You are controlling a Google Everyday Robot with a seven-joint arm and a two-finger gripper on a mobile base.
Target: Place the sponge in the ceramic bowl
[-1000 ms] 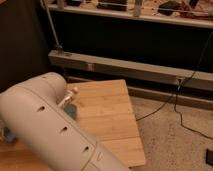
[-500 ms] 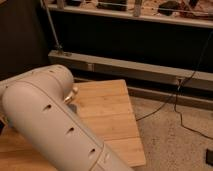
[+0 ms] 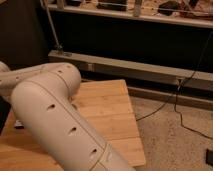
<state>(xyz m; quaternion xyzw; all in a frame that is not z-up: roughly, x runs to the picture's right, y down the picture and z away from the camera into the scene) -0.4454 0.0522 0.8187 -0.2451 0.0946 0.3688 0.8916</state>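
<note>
Arm: a thick cream-white plastic robot arm (image 3: 55, 115) with small dark oval slots filled the left and lower-left of the camera view; it was bent at a rounded elbow near the table's far-left corner.
Gripper: the gripper was out of sight, somewhere beyond the arm's near bulk or past the left edge; whether it was spread, pressed together or pinching anything could not be told.
Table: a pale bamboo-plank table top (image 3: 112, 115) lay under the arm, with its right half showing bare wood.
Sponge: the sponge was not visible, and its place could not be told, since the arm covered the table's left part.
Ceramic bowl: the ceramic bowl was likewise hidden or out of frame.
Left edge: a small dark object (image 3: 18, 124) peeked out beside the arm, too small to identify.
Floor: speckled beige carpet (image 3: 175, 142) lay to the right of the table.
Cable: a thin black cable (image 3: 176, 100) trailed across the carpet from the wall.
Background: a long grey metal ledge (image 3: 145, 70) ran along a dark wall, with a slim metal pole (image 3: 53, 27) rising from its left end.
</note>
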